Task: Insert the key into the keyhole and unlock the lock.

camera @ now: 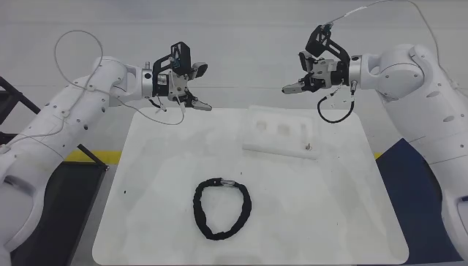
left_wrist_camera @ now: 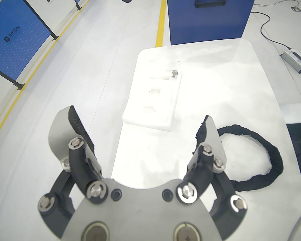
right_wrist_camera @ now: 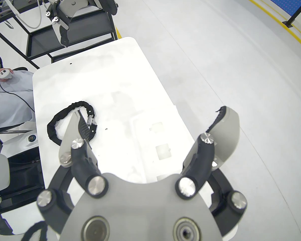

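A black fabric-covered chain lock lies in a ring on the white table, its silver lock cylinder on the far side of the ring. A small metal key stands in a white foam tray at the back of the table. My left gripper hangs open above the table's far left corner, nothing between its fingers. My right gripper is open and empty beyond the far edge, behind the tray. The left wrist view shows the key, the tray and the chain lock past the left gripper.
The foam tray has several shallow square recesses. A blue cabinet stands on the floor past one end of the table, a black frame cart past the other. Grey floor with a yellow line lies behind.
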Controlling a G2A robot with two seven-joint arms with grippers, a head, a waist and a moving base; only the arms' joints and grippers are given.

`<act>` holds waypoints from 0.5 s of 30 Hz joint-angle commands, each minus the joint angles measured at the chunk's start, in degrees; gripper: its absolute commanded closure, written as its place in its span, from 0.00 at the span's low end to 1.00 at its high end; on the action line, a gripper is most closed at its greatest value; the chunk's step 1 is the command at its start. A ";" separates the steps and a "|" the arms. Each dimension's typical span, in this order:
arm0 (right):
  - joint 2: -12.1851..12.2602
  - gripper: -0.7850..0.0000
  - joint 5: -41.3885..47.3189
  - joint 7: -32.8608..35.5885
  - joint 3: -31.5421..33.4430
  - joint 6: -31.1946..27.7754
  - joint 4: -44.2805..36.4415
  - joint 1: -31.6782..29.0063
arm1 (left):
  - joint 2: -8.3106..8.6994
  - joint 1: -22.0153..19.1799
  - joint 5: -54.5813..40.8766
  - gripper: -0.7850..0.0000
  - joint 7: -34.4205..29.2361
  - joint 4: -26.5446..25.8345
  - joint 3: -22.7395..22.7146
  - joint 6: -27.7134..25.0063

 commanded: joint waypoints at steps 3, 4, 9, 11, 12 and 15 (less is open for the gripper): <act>0.00 0.00 0.00 0.00 0.00 0.00 0.00 0.00 | 0.00 0.00 0.00 0.00 0.00 0.00 0.00 0.00; 0.00 0.00 0.00 0.00 0.00 0.00 0.00 0.00 | 0.00 0.00 0.00 0.00 0.00 0.00 0.00 0.00; 0.00 0.00 0.00 0.00 0.00 0.00 0.00 0.00 | 0.00 0.00 0.00 0.00 0.00 0.00 0.00 0.00; 0.00 0.00 0.00 0.00 0.00 0.00 0.00 0.00 | 0.00 0.00 0.00 0.00 0.00 0.00 0.00 0.00; 0.01 0.00 -0.03 -0.29 0.04 0.35 0.07 -0.21 | 0.00 0.00 0.00 0.00 0.00 0.00 0.00 0.00; -0.01 0.00 -0.79 -2.05 0.18 3.25 1.67 -1.77 | 0.00 0.00 0.00 0.00 0.00 0.00 0.00 0.00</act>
